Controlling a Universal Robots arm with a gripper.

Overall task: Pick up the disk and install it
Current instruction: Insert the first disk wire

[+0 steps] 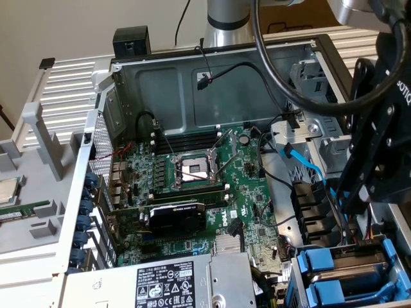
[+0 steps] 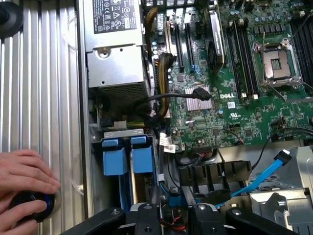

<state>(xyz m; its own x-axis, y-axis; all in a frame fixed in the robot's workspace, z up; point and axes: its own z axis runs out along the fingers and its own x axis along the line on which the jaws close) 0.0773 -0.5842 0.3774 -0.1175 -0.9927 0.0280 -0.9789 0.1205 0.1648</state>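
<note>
1. Writing: "DELL" is printed on the motherboard point(image 2: 227, 104); the power supply point(image 1: 173, 282) carries a black-and-white label.
2. Pose: the gripper point(image 1: 357, 189) hangs just above the drive bay point(image 1: 385, 282). Whether it is wide, narrow or holding anything cannot be told.
3. Count: two blue drive carriers point(image 2: 143, 157) stand side by side in that bay. Which one holds the disk cannot be told.
4. A person's hand point(image 2: 24, 178) rests on a black knob point(image 2: 30, 209).

A ribbed pale metal bench point(image 1: 67, 80) carries the open computer case point(image 1: 225, 61). In the wrist view, a person's hand point(image 2: 24, 183) rests on 1 black knob point(image 2: 30, 209) on that surface.
</note>
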